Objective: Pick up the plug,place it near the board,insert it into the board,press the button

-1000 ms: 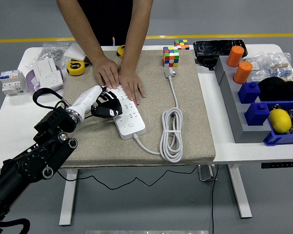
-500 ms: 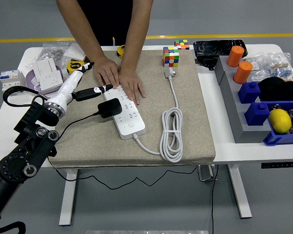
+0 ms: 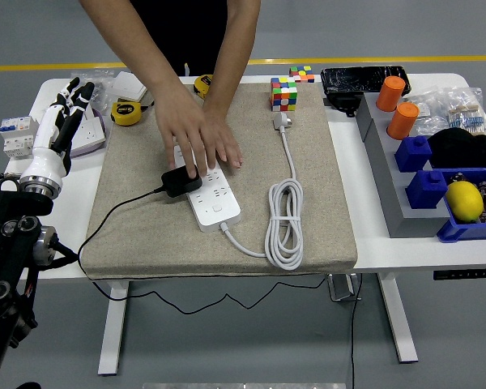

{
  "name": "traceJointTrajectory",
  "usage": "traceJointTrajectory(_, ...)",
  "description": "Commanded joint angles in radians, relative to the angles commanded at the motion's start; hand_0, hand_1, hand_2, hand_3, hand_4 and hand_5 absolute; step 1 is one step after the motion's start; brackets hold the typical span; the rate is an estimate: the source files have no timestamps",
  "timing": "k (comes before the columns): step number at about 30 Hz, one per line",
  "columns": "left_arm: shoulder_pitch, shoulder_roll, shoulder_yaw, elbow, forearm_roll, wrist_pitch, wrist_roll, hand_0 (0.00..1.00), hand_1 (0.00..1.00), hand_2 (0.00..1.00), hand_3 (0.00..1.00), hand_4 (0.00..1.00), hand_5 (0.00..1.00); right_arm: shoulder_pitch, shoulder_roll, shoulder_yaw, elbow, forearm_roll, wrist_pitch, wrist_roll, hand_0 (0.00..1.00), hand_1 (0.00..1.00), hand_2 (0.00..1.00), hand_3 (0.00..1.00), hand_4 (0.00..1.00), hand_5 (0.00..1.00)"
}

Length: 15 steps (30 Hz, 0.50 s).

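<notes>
The white power strip (image 3: 213,197) lies on the beige mat (image 3: 146,227), its cable coiled to the right. A black plug adapter (image 3: 181,180) sits in the strip's left end, its black cord running off to the left. A person's two hands rest on the strip; one hand (image 3: 190,138) touches the black plug, the other hand (image 3: 224,144) lies flat beside it. My left hand (image 3: 67,109) is raised at the far left over the table's edge, fingers spread, holding nothing. My right arm is out of sight.
A yellow tape measure (image 3: 126,113), white sockets (image 3: 78,121) and a breaker (image 3: 16,134) lie at the back left. A colour cube (image 3: 283,93) stands behind the mat. Grey and blue bins (image 3: 425,190) with orange cups (image 3: 402,120) and a lemon (image 3: 464,200) fill the right side.
My left hand has let go of the black plug, swung back left and up, away from the strip. The person's hand has moved onto the plug.
</notes>
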Motion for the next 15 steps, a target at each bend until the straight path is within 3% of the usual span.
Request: traceJointTrajectory(15,0.011,0.002,-0.043,0.004,0.022,-0.012,0.008,0.998,0.998,0.998,0.998,0.998,0.837,0.003,-0.001,-0.001,0.0,0.004,0.0,0.002,0.785,0.708,0.704,0.668,0.998,0.776)
